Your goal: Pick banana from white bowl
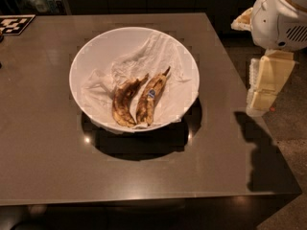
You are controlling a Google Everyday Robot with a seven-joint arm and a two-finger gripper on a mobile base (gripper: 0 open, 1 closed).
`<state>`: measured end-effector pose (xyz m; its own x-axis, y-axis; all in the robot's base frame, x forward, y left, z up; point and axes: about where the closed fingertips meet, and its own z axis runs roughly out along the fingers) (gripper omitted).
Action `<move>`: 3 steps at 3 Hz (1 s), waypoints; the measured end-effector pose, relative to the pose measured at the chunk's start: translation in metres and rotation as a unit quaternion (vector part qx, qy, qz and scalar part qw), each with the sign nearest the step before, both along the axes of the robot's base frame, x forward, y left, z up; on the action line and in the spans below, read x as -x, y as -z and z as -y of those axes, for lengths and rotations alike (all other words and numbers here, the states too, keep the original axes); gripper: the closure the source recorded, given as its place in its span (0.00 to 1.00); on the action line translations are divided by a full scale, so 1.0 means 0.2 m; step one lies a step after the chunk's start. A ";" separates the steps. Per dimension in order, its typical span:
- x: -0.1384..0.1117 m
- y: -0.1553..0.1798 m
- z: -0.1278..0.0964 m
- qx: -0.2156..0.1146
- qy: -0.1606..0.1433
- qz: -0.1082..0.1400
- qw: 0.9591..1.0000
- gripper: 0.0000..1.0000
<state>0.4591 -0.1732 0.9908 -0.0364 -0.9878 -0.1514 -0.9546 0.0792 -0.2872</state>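
Observation:
The banana (149, 99), yellow-brown with dark blotches and a small blue sticker at mid-length, lies in the white bowl (91, 51) on crumpled white paper (148, 56). A darker, more curved banana (123, 102) lies right next to it on its left. The bowl stands in the middle of the table. My gripper (259, 104) hangs from the white arm (280, 18) at the table's right edge, pointing down. It is well to the right of the bowl and holds nothing that shows.
The brown table (48, 166) has its right edge just under the gripper and its front edge near the bottom. A black-and-white marker tag (14, 24) lies at the far left corner. Dark floor (288, 143) lies to the right.

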 end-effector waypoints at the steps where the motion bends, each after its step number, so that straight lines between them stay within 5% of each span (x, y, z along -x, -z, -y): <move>1: -0.03 0.00 -0.03 -0.004 -0.019 0.020 1.000 0.00; 3: -0.17 -0.08 -0.35 0.042 -0.145 0.075 0.986 0.00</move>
